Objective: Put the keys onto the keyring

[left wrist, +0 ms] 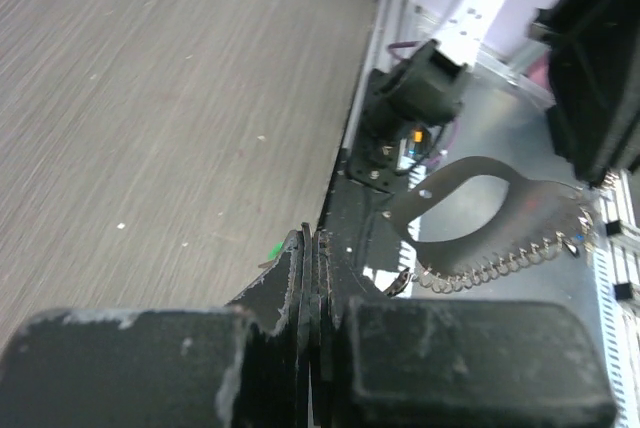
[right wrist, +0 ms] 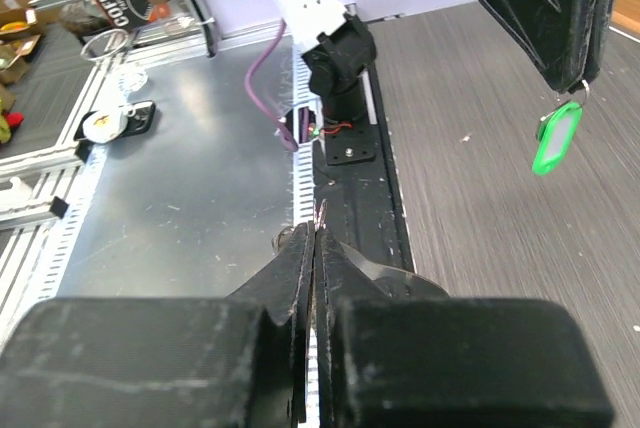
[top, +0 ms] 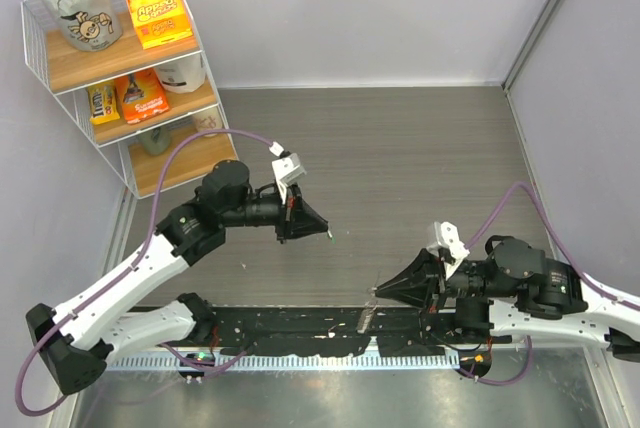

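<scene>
My left gripper (top: 326, 232) is shut above the wooden table, with the green-headed key (top: 331, 238) hanging from its tips. The right wrist view shows that key (right wrist: 555, 138) dangling below the left gripper (right wrist: 565, 48). In the left wrist view only a green speck of the key (left wrist: 274, 249) peeks past my closed fingertips (left wrist: 303, 248). My right gripper (top: 378, 291) is shut on the keyring (top: 366, 318), which hangs over the black strip. The left wrist view shows the keyring's glittering chain (left wrist: 500, 266) under a grey curved plate (left wrist: 470, 203). At the right fingertips (right wrist: 300, 248) only a glint of the chain (right wrist: 322, 211) shows.
A white wire shelf rack (top: 110, 78) with snack packs stands at the back left. A black perforated strip (top: 300, 333) runs along the table's near edge, with a metal surface (right wrist: 180, 198) beyond it. Purple cables loop off both arms.
</scene>
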Motion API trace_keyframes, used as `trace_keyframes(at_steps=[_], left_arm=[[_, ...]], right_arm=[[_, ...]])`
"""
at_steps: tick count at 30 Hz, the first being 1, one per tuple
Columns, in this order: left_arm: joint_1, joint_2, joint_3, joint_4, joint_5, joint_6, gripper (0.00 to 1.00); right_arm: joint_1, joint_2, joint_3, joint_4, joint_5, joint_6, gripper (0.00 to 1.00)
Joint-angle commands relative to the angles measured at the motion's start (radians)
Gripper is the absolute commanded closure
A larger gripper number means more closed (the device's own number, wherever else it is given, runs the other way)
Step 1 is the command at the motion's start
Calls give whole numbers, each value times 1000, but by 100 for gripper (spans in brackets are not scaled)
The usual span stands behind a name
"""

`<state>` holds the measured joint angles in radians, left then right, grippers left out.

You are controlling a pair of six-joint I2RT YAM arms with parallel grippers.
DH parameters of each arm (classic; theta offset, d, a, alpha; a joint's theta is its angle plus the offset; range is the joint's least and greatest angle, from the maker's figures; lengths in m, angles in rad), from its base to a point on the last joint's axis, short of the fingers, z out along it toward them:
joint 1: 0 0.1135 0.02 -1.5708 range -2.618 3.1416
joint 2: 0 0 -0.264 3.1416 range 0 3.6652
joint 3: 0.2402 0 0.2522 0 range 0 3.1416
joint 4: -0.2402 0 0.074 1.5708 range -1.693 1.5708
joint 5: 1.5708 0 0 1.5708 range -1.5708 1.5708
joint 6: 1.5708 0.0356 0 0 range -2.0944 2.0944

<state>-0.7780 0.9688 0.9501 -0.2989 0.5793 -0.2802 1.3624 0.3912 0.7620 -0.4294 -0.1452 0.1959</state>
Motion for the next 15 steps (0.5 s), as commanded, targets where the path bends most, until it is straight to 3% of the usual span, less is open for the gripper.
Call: trace_keyframes(at_steps=[1, 4, 7, 15], left_arm=[[-3, -59, -27, 133, 195, -10, 100], [-4, -90, -46, 176, 260, -28, 100], [-4, -123, -53, 195, 284, -53, 100], [-4, -145, -14, 136, 219, -157, 100]], right_arm=[[6, 35, 63, 119, -114, -42, 95], [6, 76, 79, 158, -119, -12, 95], [6, 104, 112, 139, -21, -4, 95], [6, 190, 183, 127, 189, -143, 95]])
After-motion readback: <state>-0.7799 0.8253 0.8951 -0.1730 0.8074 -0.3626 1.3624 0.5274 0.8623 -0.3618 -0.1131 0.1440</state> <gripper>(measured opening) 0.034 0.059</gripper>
